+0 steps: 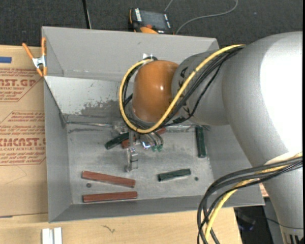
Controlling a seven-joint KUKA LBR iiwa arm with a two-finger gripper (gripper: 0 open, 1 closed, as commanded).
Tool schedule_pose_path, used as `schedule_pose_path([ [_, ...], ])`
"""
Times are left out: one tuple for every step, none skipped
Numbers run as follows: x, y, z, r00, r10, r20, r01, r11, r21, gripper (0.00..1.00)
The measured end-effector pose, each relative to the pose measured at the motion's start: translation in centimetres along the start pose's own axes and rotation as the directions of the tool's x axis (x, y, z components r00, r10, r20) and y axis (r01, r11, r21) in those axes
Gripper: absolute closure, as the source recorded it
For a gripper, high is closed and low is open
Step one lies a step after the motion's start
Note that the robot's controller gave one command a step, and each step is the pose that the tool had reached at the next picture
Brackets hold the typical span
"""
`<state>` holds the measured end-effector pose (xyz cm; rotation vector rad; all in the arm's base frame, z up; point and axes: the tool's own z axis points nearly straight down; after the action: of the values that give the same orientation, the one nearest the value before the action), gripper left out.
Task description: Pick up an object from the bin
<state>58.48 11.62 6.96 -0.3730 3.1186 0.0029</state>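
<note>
The arm's claw (131, 156), apart or together one cannot tell, hangs mid-way in the grey bin (86, 93) just beside a dark green stick (113, 143), best straddled squarely across its narrow width before closing.

bin (86, 93): grey metal
sticks (108, 179): reddish brown
bars (174, 175): dark green
wrist cover (152, 90): glossy orange
cables (123, 93): yellow and black
arm (264, 95): silver-grey

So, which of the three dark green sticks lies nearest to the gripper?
The slanted green stick, just left of the gripper. The other two lie farther right: the front stick and the right-wall stick.
</note>
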Motion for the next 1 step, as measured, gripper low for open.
schedule_pose_path([
  [-0.09,-0.03,-0.11,1.0,0.001,0.003,-0.001,1.0,0.0,1.0],
])
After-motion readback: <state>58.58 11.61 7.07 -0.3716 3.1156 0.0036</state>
